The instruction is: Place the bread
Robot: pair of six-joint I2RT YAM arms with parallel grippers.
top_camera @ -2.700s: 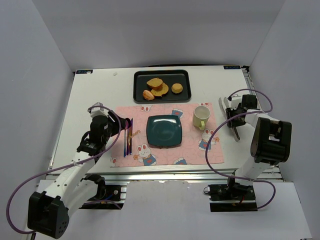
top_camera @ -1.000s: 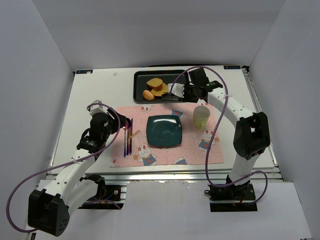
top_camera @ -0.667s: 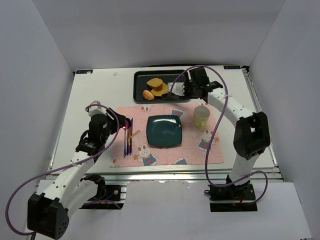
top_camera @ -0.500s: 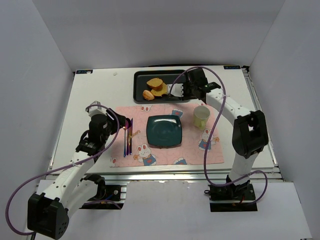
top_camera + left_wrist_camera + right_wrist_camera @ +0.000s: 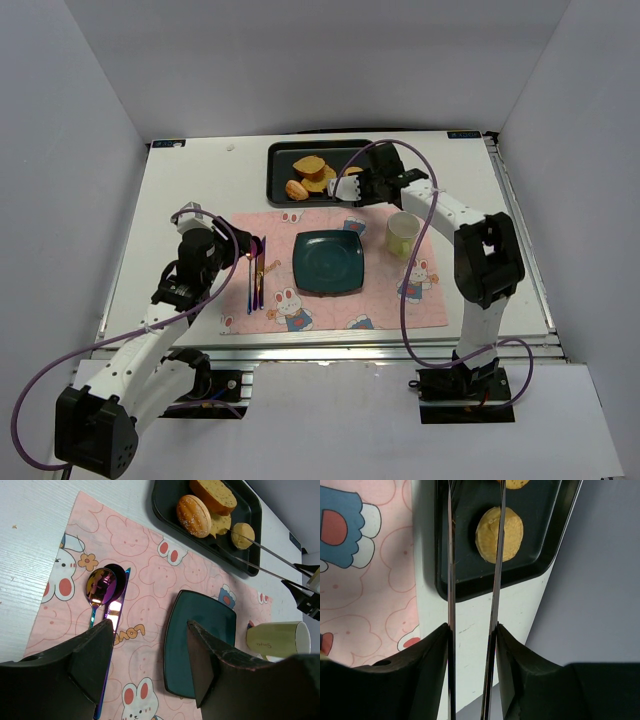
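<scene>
The bread (image 5: pixel 321 183) is a flat golden slice on the black tray (image 5: pixel 273 175), partly under an oblong slice (image 5: pixel 308 163). In the left wrist view only its edge (image 5: pixel 220 525) shows. My right gripper (image 5: pixel 352 187) holds metal tongs (image 5: pixel 260 562), whose two arms (image 5: pixel 451 555) reach over the tray. The tips lie at the bread, past a small round bun (image 5: pixel 499 534). My left gripper (image 5: pixel 257 246) is open and empty above the pink placemat (image 5: pixel 145 570).
A brown bun (image 5: pixel 296 189) lies at the tray's front left. A teal square plate (image 5: pixel 328 262) sits mid-mat, with a pale green mug (image 5: pixel 402 233) on its right. A spoon and other cutlery (image 5: pixel 255 275) lie on its left.
My right arm has swung from the table's right side to the tray with the tongs, then shifted left toward the slices. The left arm has barely moved.
</scene>
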